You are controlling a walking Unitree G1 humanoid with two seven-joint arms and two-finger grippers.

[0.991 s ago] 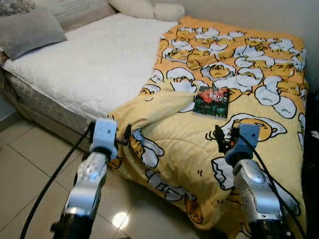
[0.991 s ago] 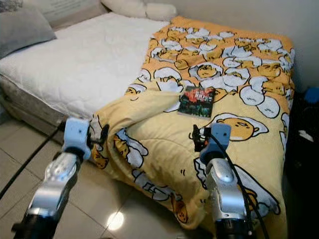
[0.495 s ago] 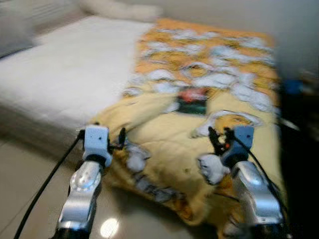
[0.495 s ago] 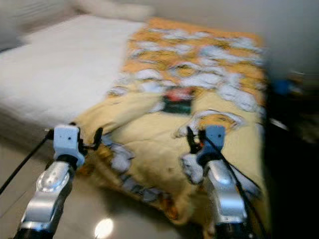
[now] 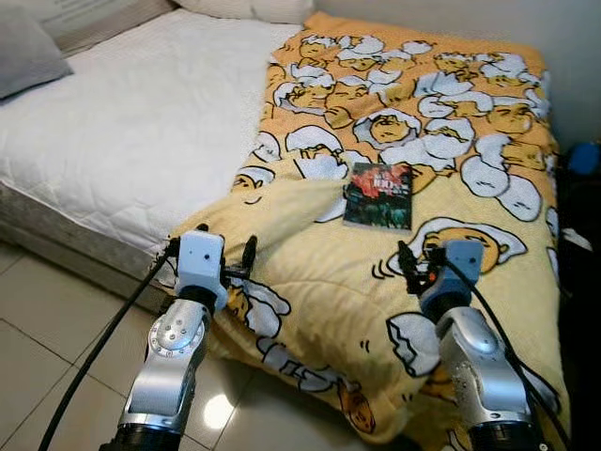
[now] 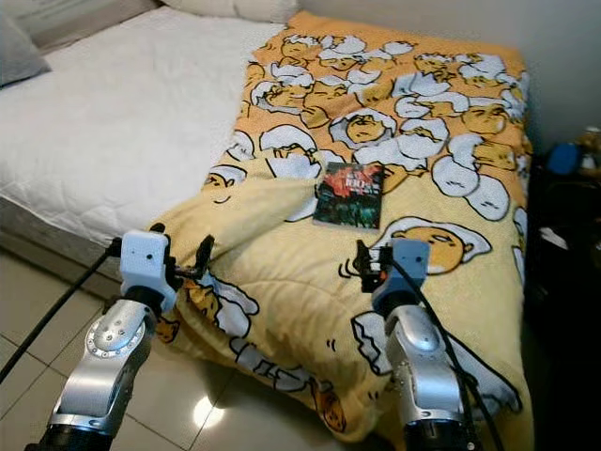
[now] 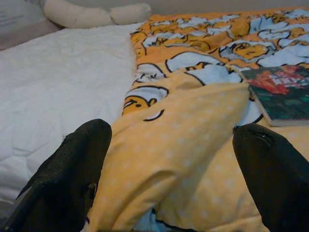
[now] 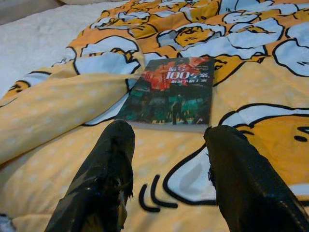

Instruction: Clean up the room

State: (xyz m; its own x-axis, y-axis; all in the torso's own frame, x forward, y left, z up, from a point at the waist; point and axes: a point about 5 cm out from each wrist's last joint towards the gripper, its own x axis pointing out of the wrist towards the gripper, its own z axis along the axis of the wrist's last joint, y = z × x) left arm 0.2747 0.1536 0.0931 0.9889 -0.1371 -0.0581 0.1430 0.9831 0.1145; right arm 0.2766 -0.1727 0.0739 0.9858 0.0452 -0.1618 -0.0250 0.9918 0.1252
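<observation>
A dark book [image 5: 378,194] with a red and green cover lies flat on the yellow cartoon-print blanket [image 5: 423,122], which covers the right half of the bed. The blanket's near left corner is folded back into a plain yellow flap [image 5: 272,207]. My right gripper [image 5: 416,261] hovers open over the blanket just short of the book [image 8: 169,92], nothing between its fingers [image 8: 104,179]. My left gripper [image 5: 211,252] is open at the bed's near edge, facing the folded flap [image 7: 178,125], its fingers [image 7: 72,169] empty.
The white mattress [image 5: 141,122] lies bare on the left, with a grey pillow [image 5: 28,56] and white pillows [image 5: 244,7] at the head. Tiled floor [image 5: 47,357] runs along the bed's near side. Dark furniture with a blue object [image 5: 582,158] stands at the right.
The camera has shifted, so the bed and book sit slightly more left in view. Both grippers stay open and hold about the same pose.
</observation>
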